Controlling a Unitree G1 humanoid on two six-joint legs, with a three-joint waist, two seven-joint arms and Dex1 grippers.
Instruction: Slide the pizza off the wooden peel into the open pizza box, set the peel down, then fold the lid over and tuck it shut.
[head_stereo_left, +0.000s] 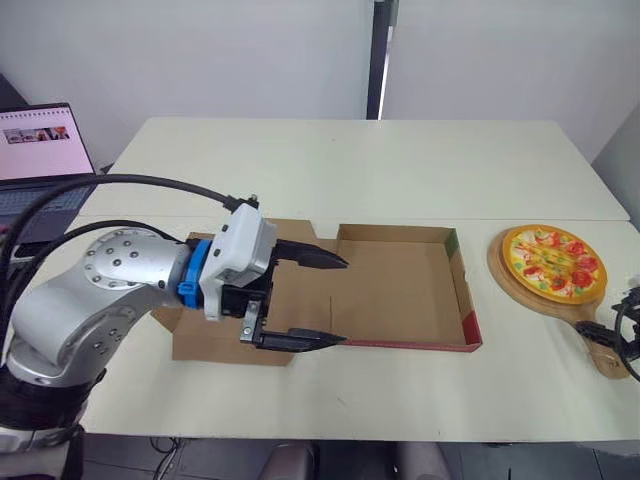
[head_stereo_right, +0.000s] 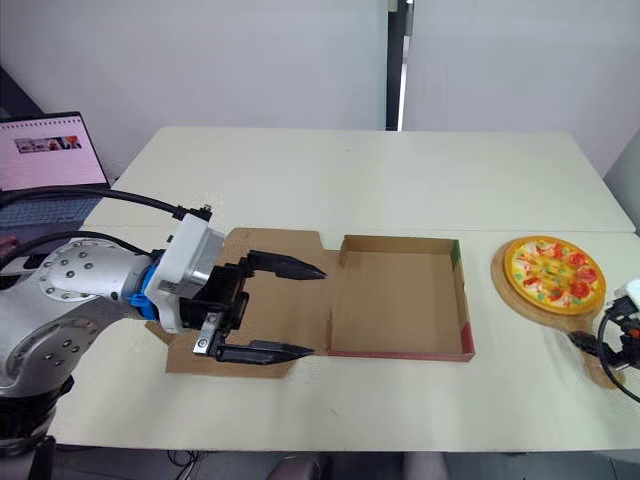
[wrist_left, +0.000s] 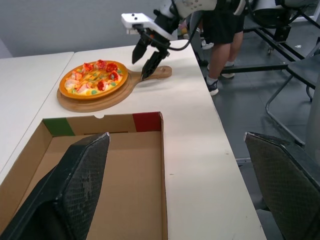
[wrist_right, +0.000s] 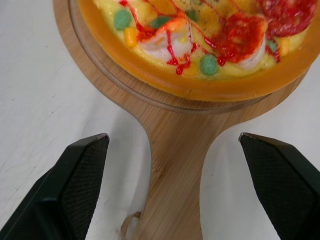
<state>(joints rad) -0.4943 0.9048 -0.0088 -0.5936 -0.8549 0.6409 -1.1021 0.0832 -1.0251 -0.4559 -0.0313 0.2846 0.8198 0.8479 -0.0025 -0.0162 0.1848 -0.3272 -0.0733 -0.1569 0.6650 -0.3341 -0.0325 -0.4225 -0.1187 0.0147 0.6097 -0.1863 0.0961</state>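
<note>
A toy pizza (head_stereo_left: 553, 260) with red and green toppings lies on a round wooden peel (head_stereo_left: 520, 288) at the table's right. The open cardboard pizza box (head_stereo_left: 400, 290) sits mid-table, its lid (head_stereo_left: 200, 342) lying flat to the left. My left gripper (head_stereo_left: 346, 302) hovers open over the hinge between lid and box tray, fingers pointing right, holding nothing. My right gripper (wrist_right: 172, 136) is open at the peel's handle (wrist_right: 172, 165), one finger on each side and both apart from the wood. From the left wrist view that gripper (wrist_left: 141, 69) stands just over the handle.
A laptop (head_stereo_left: 40, 150) stands open at the far left beside the table. Past the table's right edge there are a person's legs (wrist_left: 225, 30) and chair frames (wrist_left: 295, 75). The table's near edge runs just in front of the box.
</note>
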